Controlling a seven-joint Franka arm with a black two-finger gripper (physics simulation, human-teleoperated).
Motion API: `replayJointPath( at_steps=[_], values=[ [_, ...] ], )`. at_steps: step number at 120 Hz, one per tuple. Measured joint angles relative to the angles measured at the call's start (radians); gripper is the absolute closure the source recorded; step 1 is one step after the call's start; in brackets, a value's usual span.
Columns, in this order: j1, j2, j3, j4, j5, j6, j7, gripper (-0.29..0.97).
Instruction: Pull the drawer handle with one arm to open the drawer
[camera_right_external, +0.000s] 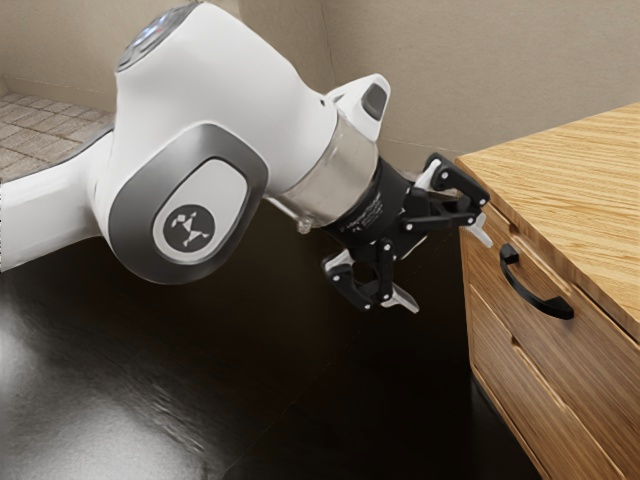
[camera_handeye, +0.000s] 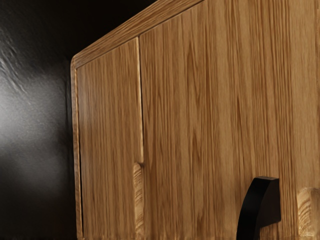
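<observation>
A white robot arm (camera_right_external: 200, 150) is seen reaching in from the exterior view's left, and much of that view is taken up by its rounded joints. A glossy black surface (camera_right_external: 150, 400) is spread beneath it and is also seen beside the wood in the wrist view (camera_handeye: 35, 125). A wooden cabinet (camera_right_external: 570, 170) is placed at the exterior view's right, with its pale grained top lit from above. The task's drawer (camera_right_external: 590, 345) is set directly under that top, and its front appears level with the second front below it, so no gap is shown. In the wrist view the same drawer front (camera_handeye: 200, 125) is seen close up, marked off from the neighbouring panel by a narrow seam. The black gripper (camera_right_external: 442, 268) is held just off the cabinet's near corner, with its two fingers spread wide and nothing clasped between them. The upper fingertip is seen very near the corner edge; whether it touches cannot be told. The curved black handle (camera_right_external: 533, 288) is fixed on the drawer front, a little apart from the gripper, towards the exterior view's right, and one end of it (camera_handeye: 260, 207) is caught in the wrist view.
</observation>
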Motion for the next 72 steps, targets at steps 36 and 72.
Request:
replayJointPath(
  at_steps=[36,72],
  values=[
    [-0.019,0.004,0.0,-0.034,-0.003,0.064,-0.035,0.0],
    [-0.042,0.02,0.0,-0.052,-0.003,0.099,-0.057,0.0]
  ],
)
